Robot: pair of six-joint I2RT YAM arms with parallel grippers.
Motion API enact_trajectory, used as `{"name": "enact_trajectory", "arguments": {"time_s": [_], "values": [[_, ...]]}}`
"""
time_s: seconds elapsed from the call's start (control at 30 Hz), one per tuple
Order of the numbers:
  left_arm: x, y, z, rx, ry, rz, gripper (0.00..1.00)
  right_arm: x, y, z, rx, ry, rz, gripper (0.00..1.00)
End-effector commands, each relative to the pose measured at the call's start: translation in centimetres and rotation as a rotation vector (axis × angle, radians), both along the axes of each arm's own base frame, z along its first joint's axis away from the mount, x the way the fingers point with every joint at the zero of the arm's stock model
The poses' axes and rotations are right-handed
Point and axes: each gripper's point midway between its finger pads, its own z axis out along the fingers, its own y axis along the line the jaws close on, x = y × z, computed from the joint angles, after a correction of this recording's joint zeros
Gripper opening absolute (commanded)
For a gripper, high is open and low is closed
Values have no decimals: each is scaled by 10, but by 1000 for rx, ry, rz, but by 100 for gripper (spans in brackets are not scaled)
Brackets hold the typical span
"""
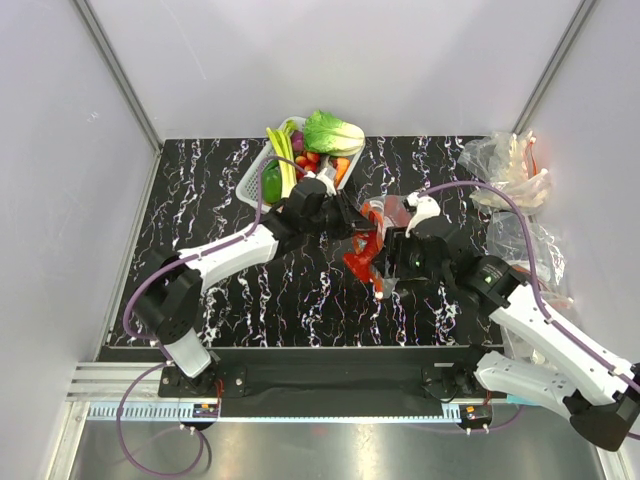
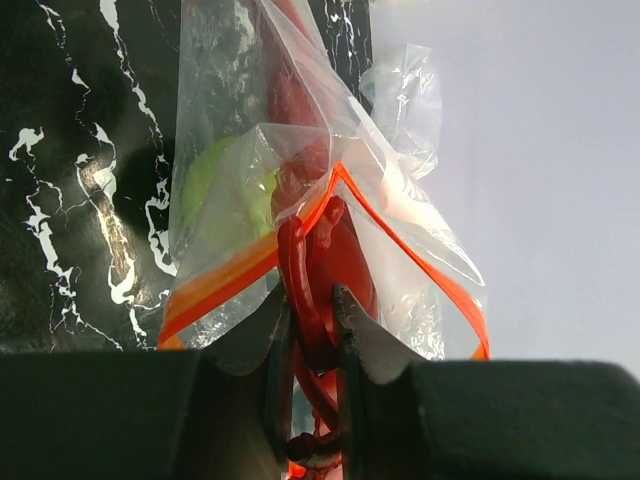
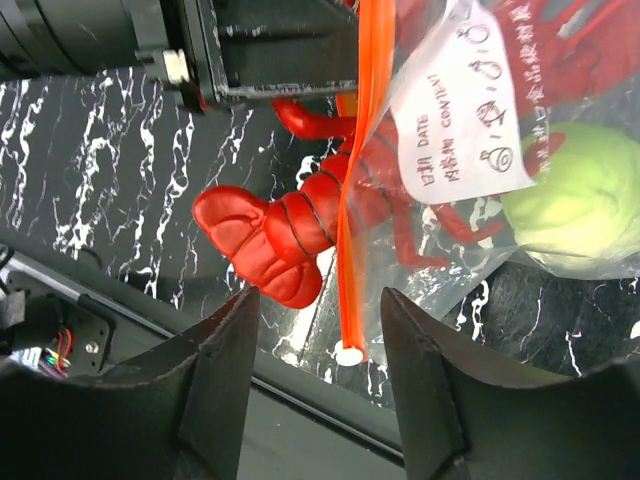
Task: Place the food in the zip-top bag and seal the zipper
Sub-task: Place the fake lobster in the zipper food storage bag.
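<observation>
My right gripper point(image 3: 320, 310) stands open astride the zipper point(image 3: 372, 120), whose strip runs straight ahead towards my left gripper point(image 2: 315, 300), clamped on the lobster point(image 3: 270, 225) at the mouth of the bag point(image 3: 460, 110).

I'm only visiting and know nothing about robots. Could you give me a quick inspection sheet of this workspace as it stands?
Surface: black, white-veined table.
Job's things: zip-top bag at centre; round yellow-green thing inside; lobster partly in, tail outside the unsealed zipper.
Clutter: basket of toy vegetables at the back; wrinkled plastic heap at right.
Grippers: left gripper pinched shut at the bag's mouth; right gripper open near the zipper's end.
Cables: purple cable along each arm.
Surroundings: pale walls.
</observation>
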Motion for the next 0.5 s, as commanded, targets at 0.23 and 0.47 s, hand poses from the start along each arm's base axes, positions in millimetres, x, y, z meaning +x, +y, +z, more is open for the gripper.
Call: {"name": "enact_trajectory", "arguments": {"time_s": [0.23,0.47], "values": [[16,-15,55,-65,-111,-27,0,-26,-4,-37,-102,-9,159,66],[16,-18,51,-70,-97,-34,0,-3,-24,-58,-259,-1,-23,72]]}}
